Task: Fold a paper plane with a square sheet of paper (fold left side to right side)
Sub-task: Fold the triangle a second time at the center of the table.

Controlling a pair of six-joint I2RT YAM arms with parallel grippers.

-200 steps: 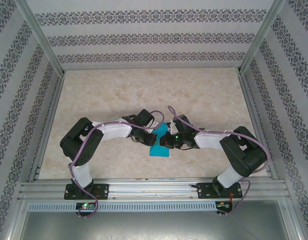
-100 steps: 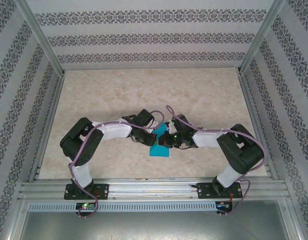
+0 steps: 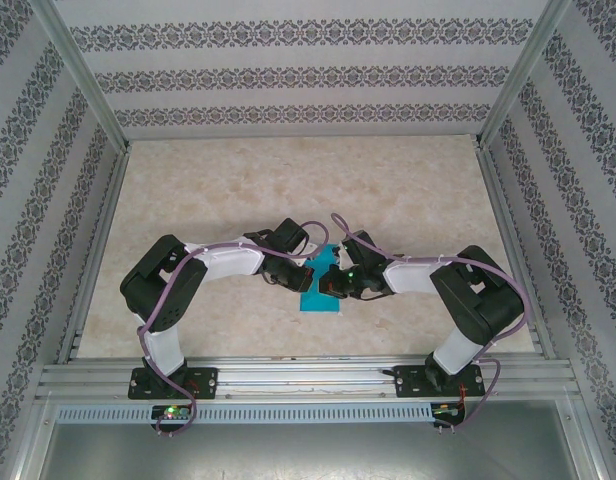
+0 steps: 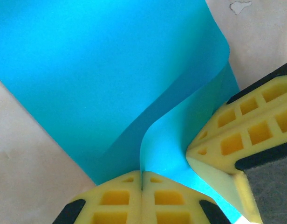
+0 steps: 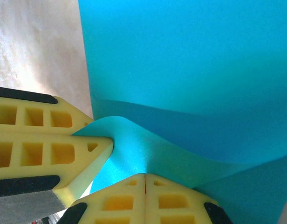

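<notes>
Top external view: the square sheet of paper [image 3: 319, 298] lies near the front middle of the marbled table [image 3: 288, 180], between the two wrists. The left gripper [image 4: 142, 181] and right gripper [image 5: 145, 179], jaws closed, each pinch a lifted, curling part of the sheet, their tips close together.

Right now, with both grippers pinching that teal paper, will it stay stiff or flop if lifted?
Probably floppy: the square sheet of paper curls softly where the left gripper and right gripper pinch it. Likely light and easily creased, being so thin.
</notes>
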